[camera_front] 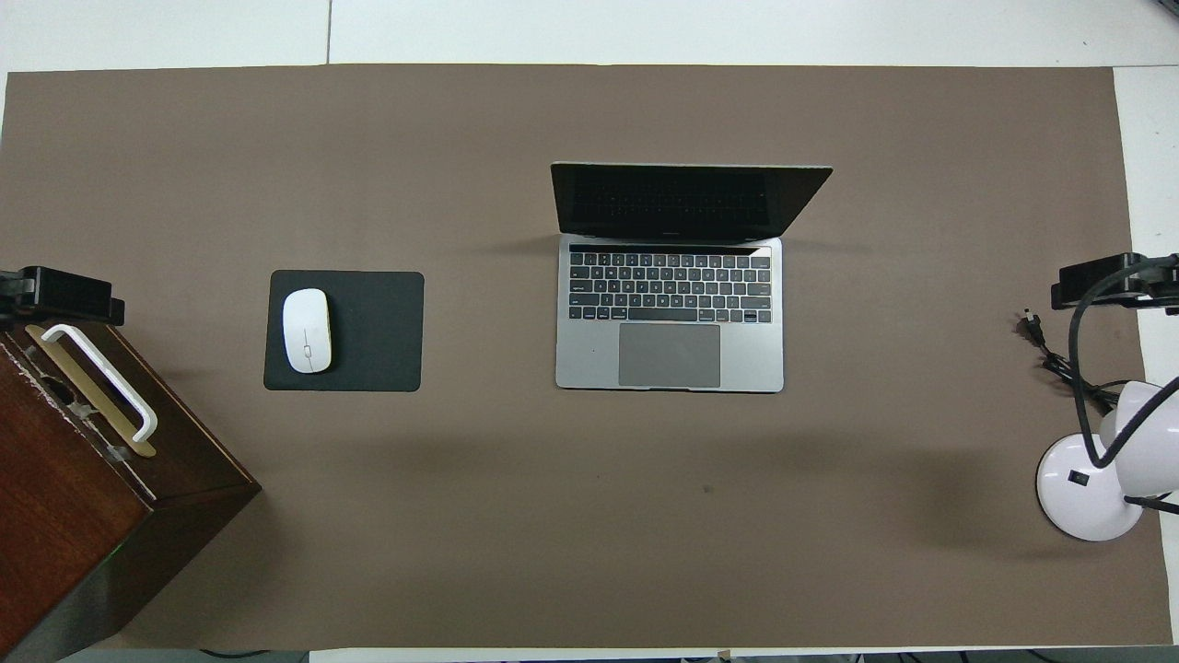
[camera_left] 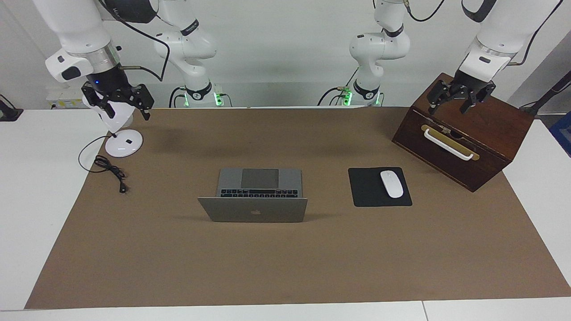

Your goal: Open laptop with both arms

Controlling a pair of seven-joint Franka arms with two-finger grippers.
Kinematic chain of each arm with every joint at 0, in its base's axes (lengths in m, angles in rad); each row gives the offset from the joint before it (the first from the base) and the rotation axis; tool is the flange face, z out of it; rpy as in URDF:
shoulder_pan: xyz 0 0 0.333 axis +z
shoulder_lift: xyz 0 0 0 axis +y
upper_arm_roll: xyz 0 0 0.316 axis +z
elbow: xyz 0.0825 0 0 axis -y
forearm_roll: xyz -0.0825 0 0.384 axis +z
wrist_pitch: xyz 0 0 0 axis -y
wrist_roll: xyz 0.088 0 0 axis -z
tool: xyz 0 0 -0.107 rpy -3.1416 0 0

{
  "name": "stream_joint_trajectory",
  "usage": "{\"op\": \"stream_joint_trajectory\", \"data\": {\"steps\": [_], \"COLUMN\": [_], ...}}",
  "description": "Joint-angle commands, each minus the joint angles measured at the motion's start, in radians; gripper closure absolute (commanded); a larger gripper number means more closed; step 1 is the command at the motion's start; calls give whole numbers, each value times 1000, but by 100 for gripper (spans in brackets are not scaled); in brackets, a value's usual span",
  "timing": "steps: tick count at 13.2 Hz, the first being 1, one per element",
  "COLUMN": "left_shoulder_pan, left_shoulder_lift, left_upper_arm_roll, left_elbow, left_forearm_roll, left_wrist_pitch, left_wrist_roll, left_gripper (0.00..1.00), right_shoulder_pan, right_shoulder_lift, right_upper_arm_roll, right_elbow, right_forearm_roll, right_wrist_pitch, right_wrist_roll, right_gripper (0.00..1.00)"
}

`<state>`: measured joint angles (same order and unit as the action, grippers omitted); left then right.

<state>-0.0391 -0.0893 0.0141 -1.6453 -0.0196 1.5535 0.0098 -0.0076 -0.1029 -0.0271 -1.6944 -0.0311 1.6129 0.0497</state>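
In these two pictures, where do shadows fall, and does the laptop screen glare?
Facing view: soft, blurred shadows lie on the brown mat nearer the robots than the laptop. Overhead view: the same dim patches; the dark screen mirrors the keyboard faintly, without glare.

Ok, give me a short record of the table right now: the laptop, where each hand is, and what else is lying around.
laptop: open, lid up, keyboard facing the robots, mid table
left hand: open, empty, over the wooden box
right hand: fingers apart, empty, over the lamp
mouse: on the mouse pad, beside the laptop toward the left arm's end
task: laptop already open, neither hand touching it
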Motion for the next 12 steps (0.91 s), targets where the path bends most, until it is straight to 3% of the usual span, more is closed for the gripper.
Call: {"op": "stream_joint_trajectory", "data": {"steps": [1,12], "left_shoulder_pan": [5,-4], "left_shoulder_lift": [10,9], "left_upper_arm_roll": [-6,-6], "left_elbow": [19,18], "left_forearm_roll": [9,9], "left_wrist_pitch": [-18,-20], "left_wrist_roll": [-13,-16], "left_gripper": [0,0], "right_shoulder_pan": [-12,-12], "right_shoulder_lift": [8,2], "right_upper_arm_roll": [7,7], "right_elbow": [15,13], "right_forearm_roll": [-13,-4], "right_wrist_pitch": [-21,-76], "right_wrist_roll": [-10,-10], "right_gripper": [0,0]}}
